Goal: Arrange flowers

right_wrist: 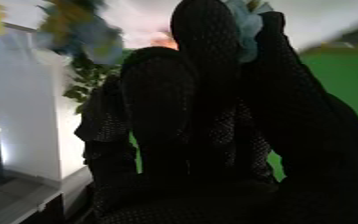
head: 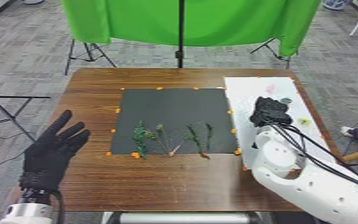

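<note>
Right hand (head: pixel 271 112) among the blooms, left hand (head: pixel 53 152) spread wide.
The right hand is over the white mat (head: pixel 244 90), just beside a blue flower (head: pixel 285 100); I can't tell whether it grips anything. A yellow flower (head: pixel 304 121) is near, and green sprigs (head: pixel 141 140) lie on the dark mat (head: pixel 162 107). An off-centre grasp could crush petals or knock the yellow flower aside; a loose one could drop the bloom.

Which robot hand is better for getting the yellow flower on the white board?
Probably the right hand: it's over the white board, near the yellow flower. The left hand is left of the dark mat.
</note>
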### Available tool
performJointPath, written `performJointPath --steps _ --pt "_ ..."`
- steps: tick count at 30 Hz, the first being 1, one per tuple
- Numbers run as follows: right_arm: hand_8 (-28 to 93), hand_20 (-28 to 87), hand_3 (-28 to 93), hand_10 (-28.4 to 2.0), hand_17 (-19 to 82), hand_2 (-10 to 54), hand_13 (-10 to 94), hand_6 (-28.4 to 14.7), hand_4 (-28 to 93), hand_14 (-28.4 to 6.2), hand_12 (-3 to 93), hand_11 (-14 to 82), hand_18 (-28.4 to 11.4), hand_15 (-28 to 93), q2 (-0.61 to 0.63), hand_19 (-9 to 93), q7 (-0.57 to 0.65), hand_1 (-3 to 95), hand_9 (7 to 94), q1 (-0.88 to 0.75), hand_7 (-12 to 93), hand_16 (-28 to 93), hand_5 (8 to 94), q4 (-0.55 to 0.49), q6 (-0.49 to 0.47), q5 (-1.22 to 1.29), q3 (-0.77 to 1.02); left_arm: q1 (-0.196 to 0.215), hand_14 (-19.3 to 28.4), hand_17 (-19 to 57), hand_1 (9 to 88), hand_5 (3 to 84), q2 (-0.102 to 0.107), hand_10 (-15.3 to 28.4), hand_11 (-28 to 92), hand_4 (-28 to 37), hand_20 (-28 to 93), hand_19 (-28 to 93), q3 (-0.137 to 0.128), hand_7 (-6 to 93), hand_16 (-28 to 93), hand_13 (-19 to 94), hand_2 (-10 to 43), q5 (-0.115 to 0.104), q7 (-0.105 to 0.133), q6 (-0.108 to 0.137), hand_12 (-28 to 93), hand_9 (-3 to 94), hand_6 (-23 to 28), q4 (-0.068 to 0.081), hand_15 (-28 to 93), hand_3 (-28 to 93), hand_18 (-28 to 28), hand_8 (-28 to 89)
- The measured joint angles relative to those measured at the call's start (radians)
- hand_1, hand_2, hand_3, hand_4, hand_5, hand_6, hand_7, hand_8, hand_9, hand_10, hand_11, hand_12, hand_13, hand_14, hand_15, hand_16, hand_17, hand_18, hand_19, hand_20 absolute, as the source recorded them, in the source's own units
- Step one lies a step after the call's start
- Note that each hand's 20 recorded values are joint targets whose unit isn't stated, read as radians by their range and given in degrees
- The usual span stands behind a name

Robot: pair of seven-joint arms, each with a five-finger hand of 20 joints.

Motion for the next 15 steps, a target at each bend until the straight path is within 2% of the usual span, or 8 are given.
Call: performJointPath --steps 7,11,15 --pt "2 39 67 -5.9 35 -9.5 81 1.3 -28 -6.3 31.2 19.9 -22.4 63 -0.032 88 -0.152 60.0 93.7 0.047 15 22 88.3 -0.099 0.052 -0.011 -0.028 0.016 27.8 -11.0 22.9 34.7 -0.001 19.6 21 -26.4 7 54 -0.032 11.7 -8 23 5.4 0.004 -0.004 -0.001 11 34.1 6.7 -0.006 47 80 26.7 -10" --pt "3 39 68 -6.1 34 -9.5 80 1.7 -28 -6.3 31.4 20.0 -22.0 64 -0.136 88 -0.256 59.5 93.7 0.14 15 22 87.9 -0.077 0.053 0.013 -0.101 0.021 27.9 -11.0 22.8 34.7 0.002 19.5 21 -26.6 7 54 -0.038 11.7 -8 23 5.4 0.004 0.002 0.001 11 34.2 6.7 -0.012 47 80 26.7 -10" --pt "2 39 68 -6.5 33 -9.5 80 2.2 -28 -6.3 31.8 20.5 -21.8 64 -0.293 87 -0.376 58.7 93.7 0.195 15 22 87.4 0.0 0.044 0.022 -0.132 0.021 27.8 -11.0 22.8 34.7 0.017 19.5 21 -26.6 7 54 -0.042 11.7 -8 23 5.4 0.003 0.013 0.003 11 34.1 6.7 -0.016 47 80 26.8 -10"
